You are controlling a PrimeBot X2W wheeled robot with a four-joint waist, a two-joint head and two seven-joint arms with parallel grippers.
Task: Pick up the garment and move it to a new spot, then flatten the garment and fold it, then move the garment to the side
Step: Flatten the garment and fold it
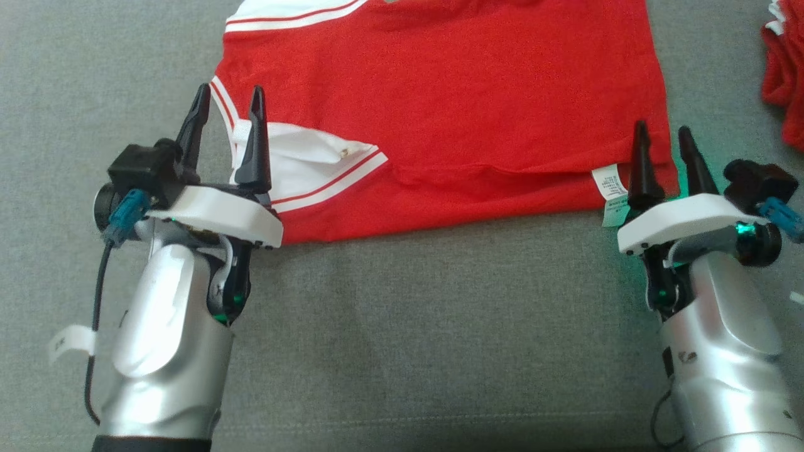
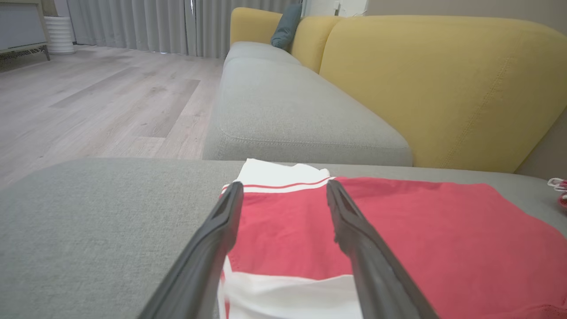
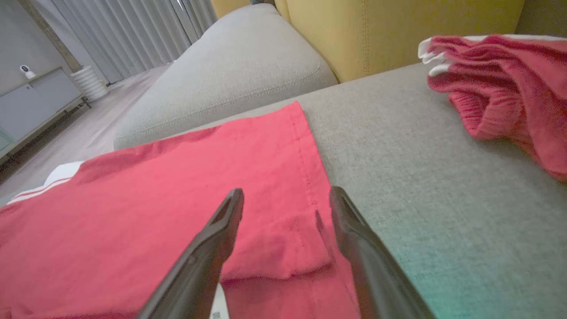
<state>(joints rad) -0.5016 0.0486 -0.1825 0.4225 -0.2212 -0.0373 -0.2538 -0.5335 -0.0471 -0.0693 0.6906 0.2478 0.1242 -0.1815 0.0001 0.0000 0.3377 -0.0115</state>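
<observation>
"Red garment [image 1: 440,94] with white striped trim: where does it lie against the fingers?" asks one.

"Spread flat on the grey sofa seat [image 1: 402,314], with both near corners under the fingers," says the other. "The left gripper [image 1: 229,94] stands parted and grasps nothing. Red cloth and a white folded band lie between its fingers [image 2: 212,239], and the striped trim lies just past the tips. The right gripper [image 1: 662,130] is parted too, and empty. The garment's side hem runs between its fingers [image 3: 212,248], closer to the right one, which stands over bare grey seat."

"What is hard to make out?"

"Whether any tip touches the cloth cannot be told. The head view cuts off the garment's far edge, and the left gripper's white mount covers the near left corner. A care label [image 1: 609,182] sits just beside the right gripper's left finger, with print too small to read."

"And round about?"

"Beyond the right gripper's right finger lies a second red garment [image 1: 782,75], crumpled, well apart from the first and cut off by the picture's edge. Ahead of both sets of tips rises the yellow backrest [image 2: 443,79]. Past the left gripper's left finger is wooden floor [image 2: 88,97]. Nothing lies between the fingers and the cloth."
</observation>
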